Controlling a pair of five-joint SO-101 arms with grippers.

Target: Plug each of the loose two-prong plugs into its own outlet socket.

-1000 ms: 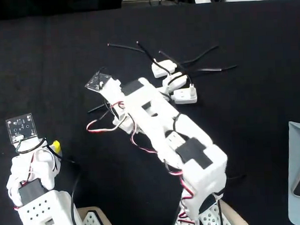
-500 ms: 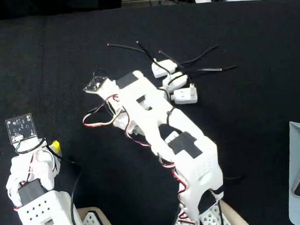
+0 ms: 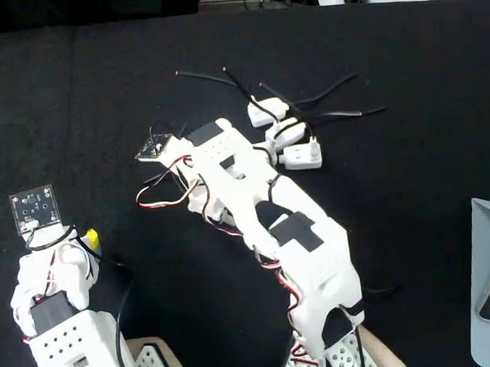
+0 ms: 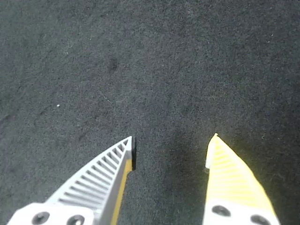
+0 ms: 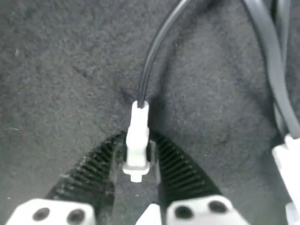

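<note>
A small white two-prong plug [image 5: 139,117] with a black cable [image 5: 159,42] lies on the black cloth, and my right gripper [image 5: 137,139] is shut on it, black fingers [image 5: 101,161] pressed to both its sides. In the high view the right arm [image 3: 228,164] stretches across the table's middle and hides that plug. Three white outlet blocks [image 3: 285,133] with black cables sit just beyond the arm's wrist. My left gripper [image 4: 173,137] stands open over bare cloth at the near left, its yellow finger [image 3: 91,236] showing from above.
Loose black cables [image 3: 330,89] fan out behind the outlet blocks. A grey tray [image 3: 488,303] with a dark object in it stands at the right edge. Black cloth [image 3: 408,184] covers the table.
The right arm has swung a little to the left and dropped lower over the cloth. The left arm has kept still.
</note>
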